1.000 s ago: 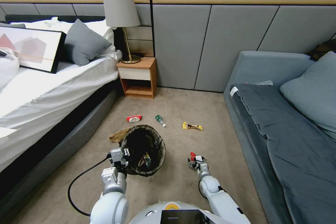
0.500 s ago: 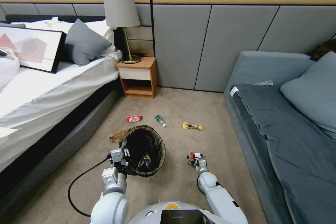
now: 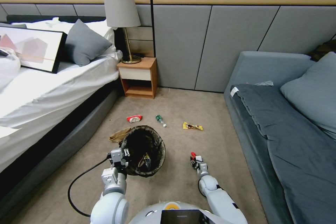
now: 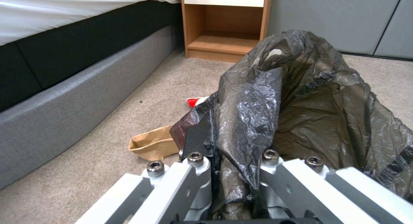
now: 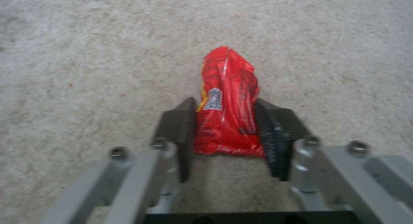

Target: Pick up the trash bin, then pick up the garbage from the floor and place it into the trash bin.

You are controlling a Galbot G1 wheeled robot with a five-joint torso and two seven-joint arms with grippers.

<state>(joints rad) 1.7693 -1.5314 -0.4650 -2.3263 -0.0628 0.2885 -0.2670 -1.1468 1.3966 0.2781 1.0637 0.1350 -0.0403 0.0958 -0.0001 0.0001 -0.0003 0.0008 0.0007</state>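
The trash bin [image 3: 143, 150], lined with a crinkled black bag [image 4: 309, 104], sits tilted just ahead of me. My left gripper [image 3: 120, 158] is shut on its near rim, the fingers pinching the bag [image 4: 234, 153]. A few pieces of litter lie inside the bin. My right gripper [image 3: 195, 160] is low over the carpet to the bin's right, shut on a red snack wrapper [image 5: 226, 101] that stands up between its fingers [image 5: 226, 120]. More garbage lies on the floor beyond: a brown paper bag [image 3: 119, 134], a red-white packet [image 3: 134, 118], a small bottle [image 3: 160, 120] and a yellow wrapper [image 3: 192, 126].
A bed [image 3: 52, 87] runs along the left, and its grey base [image 4: 64, 98] is close to the bin. A wooden nightstand [image 3: 138, 77] with a lamp stands at the wall. A grey sofa [image 3: 280, 129] borders the right. Beige carpet [image 3: 175, 105] lies between them.
The right wrist has moved down a little and the open gripper has closed on the red wrapper. The left gripper and the bin have stayed in place.
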